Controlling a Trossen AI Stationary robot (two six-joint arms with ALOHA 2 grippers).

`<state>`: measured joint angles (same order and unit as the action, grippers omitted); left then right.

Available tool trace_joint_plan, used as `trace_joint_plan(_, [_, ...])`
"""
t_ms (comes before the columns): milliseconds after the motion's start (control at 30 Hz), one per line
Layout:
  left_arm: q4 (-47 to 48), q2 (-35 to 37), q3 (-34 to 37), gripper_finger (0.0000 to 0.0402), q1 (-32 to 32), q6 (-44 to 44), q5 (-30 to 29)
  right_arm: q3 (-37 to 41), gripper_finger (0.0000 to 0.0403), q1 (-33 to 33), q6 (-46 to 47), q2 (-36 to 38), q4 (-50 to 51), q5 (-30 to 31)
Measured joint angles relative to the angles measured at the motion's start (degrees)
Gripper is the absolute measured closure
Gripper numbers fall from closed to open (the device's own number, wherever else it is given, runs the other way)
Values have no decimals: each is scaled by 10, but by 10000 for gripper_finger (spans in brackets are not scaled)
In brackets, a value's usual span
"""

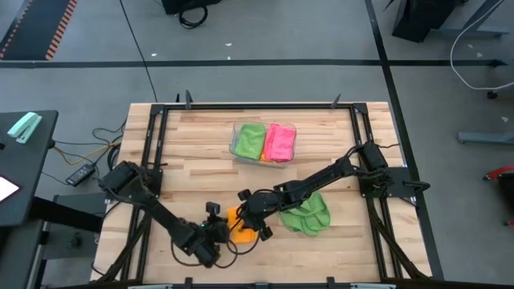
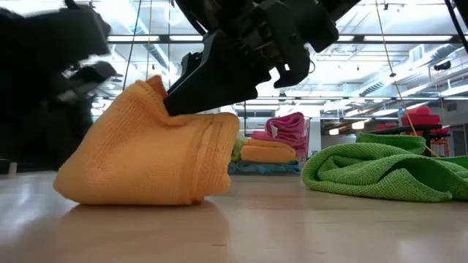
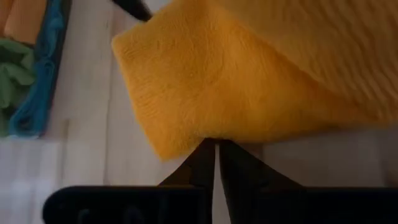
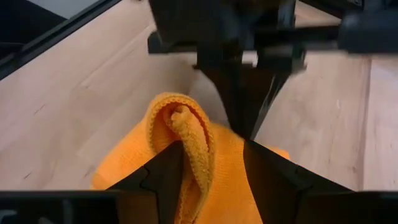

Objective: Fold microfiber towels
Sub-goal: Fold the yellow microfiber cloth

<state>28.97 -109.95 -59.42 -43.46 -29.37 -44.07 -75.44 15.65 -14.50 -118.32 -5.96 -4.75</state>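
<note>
An orange microfiber towel lies bunched near the table's front edge, its top drawn up into a peak. My right gripper reaches it from the far right, part open around a thick fold. Opposite it, my left gripper comes in from the near left with its fingers together at the towel's edge. A green towel lies crumpled on the table to the right, untouched. My left gripper pinches the orange towel's edge at the fingertips, slanting down from the table's near left. The fabric covers the tips, so the number of layers does not show. My right gripper has the towel's rolled fold between its two fingers, slanting down from the far right. The fold stands up past the fingertips as a peak, and the towel's bulk rests on the table.
A clear tray at the table's far middle holds a green and a pink folded towel. Black frame rails run along the table's left and right sides. Bare wood lies between the tray and the arms.
</note>
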Motion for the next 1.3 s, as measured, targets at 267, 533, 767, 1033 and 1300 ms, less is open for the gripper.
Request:
trace_joint_plan(267, [-155, 1, 47, 387, 45, 117, -1, 0, 226, -1, 14, 0, -7, 9])
trace_joint_plan(533, [-154, 1, 47, 386, 57, 132, -2, -9, 226, -15, 37, 1, 15, 20])
trace_joint_plan(767, [-149, 3, 47, 390, 40, 155, -36, 12, 226, -33, 57, 0, 10, 21])
trace_joint_plan(1033, [-59, 66, 48, 381, 1, 134, -42, 16, 226, -32, 63, 0, 10, 22])
trace_joint_plan(1300, [-69, 140, 47, 370, -35, 157, -42, 0, 226, -40, 54, 3, 28, 23])
